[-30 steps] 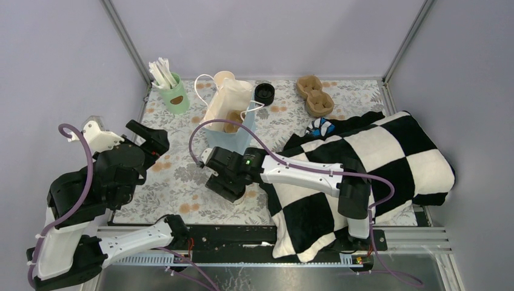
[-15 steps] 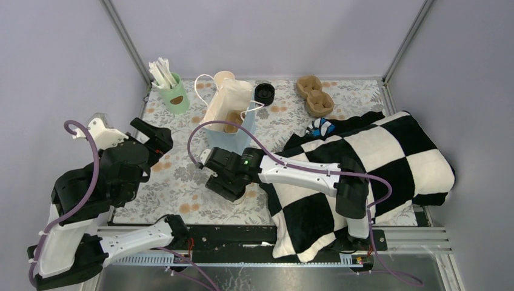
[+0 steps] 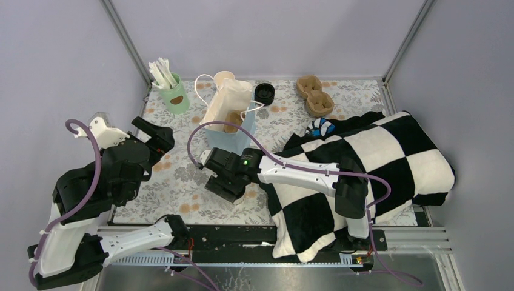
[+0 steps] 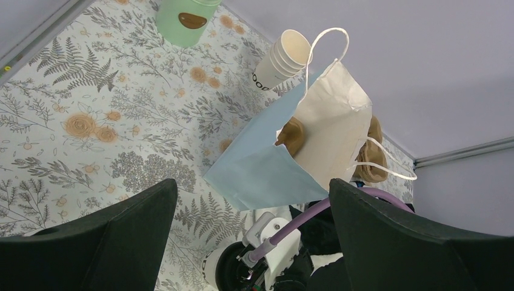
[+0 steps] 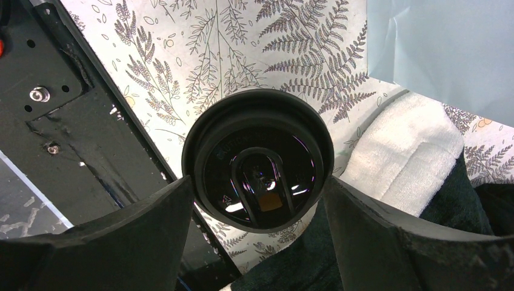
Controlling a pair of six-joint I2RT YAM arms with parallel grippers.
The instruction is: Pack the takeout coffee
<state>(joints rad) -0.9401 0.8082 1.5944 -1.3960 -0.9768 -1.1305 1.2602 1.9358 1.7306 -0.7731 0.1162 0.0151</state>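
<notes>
Fern-print tablecloth (image 5: pixel 242 36): right gripper (image 5: pixel 257 185) brackets the takeout coffee (image 5: pixel 257 118) at its black lid (image 5: pixel 285 151) beside the blue bag (image 5: pixel 442 48), grip uncertain; lifting there could pop it off.

Bright, diffuse light across my feeds.
Soft shadows; glints on the black lid (image 5: pixel 260 163); surface (image 3: pixel 182 182) print sharp.
</notes>
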